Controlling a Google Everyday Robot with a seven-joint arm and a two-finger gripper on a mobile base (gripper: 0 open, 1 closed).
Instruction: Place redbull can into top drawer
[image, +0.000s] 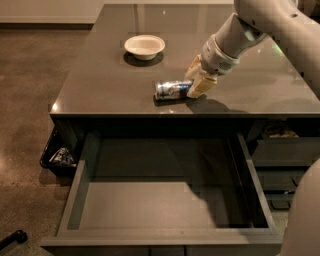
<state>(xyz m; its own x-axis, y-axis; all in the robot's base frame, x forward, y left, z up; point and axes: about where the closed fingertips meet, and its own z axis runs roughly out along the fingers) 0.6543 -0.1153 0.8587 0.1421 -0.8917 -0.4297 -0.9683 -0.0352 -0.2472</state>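
The redbull can (171, 90) lies on its side near the front edge of the grey table (100, 85). My gripper (196, 78) reaches in from the upper right and is at the can's right end. Its tan fingers (200, 86) are apart, one behind the can's end and one in front of it, low over the tabletop. The can still rests on the table. The top drawer (75, 200) is pulled wide open below the table's front edge, and nothing shows inside it.
A white bowl (144, 46) stands on the table behind and to the left of the can. Narrower dark drawers (285, 150) are at the right under the table. A dark bin (57, 155) with items sits on the floor at the left.
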